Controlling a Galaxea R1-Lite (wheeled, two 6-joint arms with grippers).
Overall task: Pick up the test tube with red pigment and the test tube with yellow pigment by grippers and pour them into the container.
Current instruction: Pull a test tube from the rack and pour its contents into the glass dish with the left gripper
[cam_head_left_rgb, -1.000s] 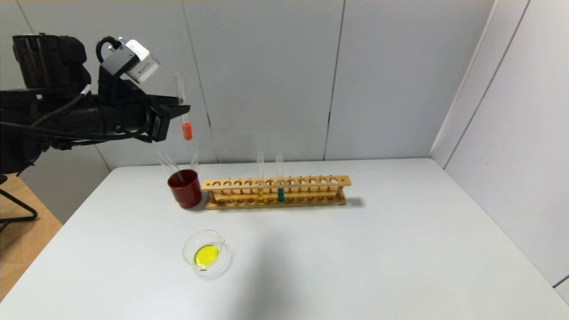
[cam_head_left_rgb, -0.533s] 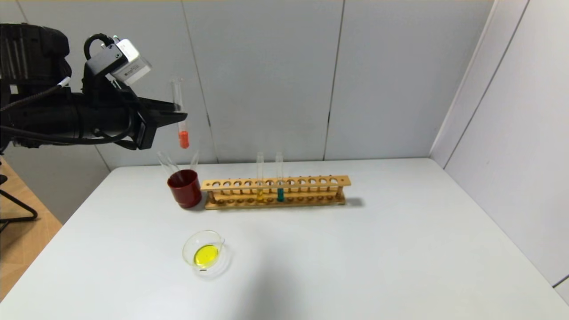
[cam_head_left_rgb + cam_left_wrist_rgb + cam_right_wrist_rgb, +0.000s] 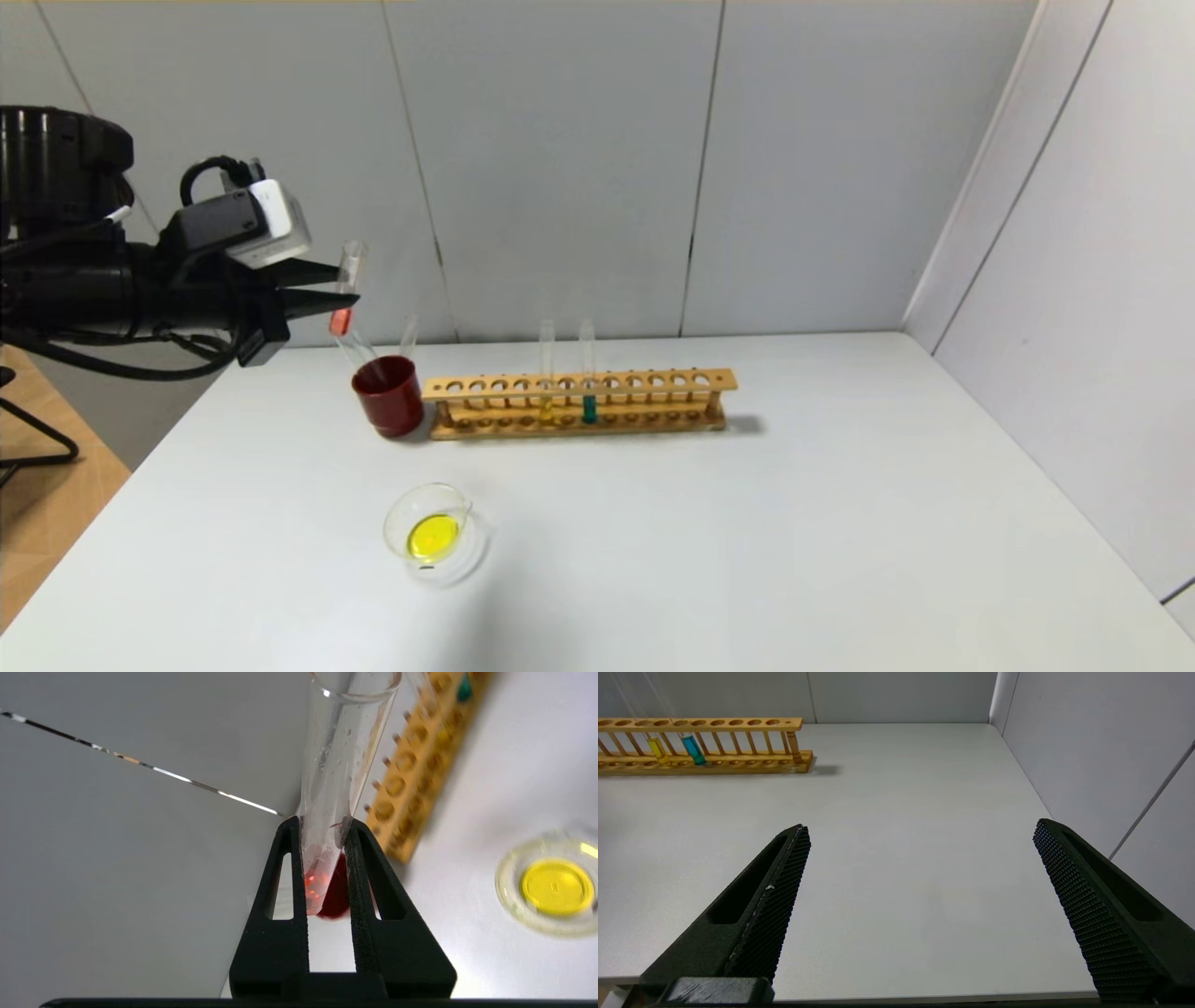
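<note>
— Dropping lower and pulling back toward the bench's left edge since a second ago: left gripper, now hanging above the far-left corner, just left of the dark red cup.

— And pinching what?

— Clamping the test tube with red pigment between both fingers, low on the glass near the red-orange liquid; now tilting, mouth leaning right, where earlier standing upright.

— Locating the container?

— Sitting on the bench toward the near-left, well apart from the raised tube: the container, already holding a yellow pool.

— Spotting the test tube with yellow pigment?

— Yes, in the rack; also showing two clear tubes leaning in the dark red cup, seemingly empty.

— Standing in the wooden rack?

— Lining the far edge just right of the cup, carrying a yellow-liquid tube and, beside it, a teal-liquid tube.

— Reporting the other arm?

— Idling over the bench's near-right part: right gripper, fingers spread wide, gripping nothing.
</note>
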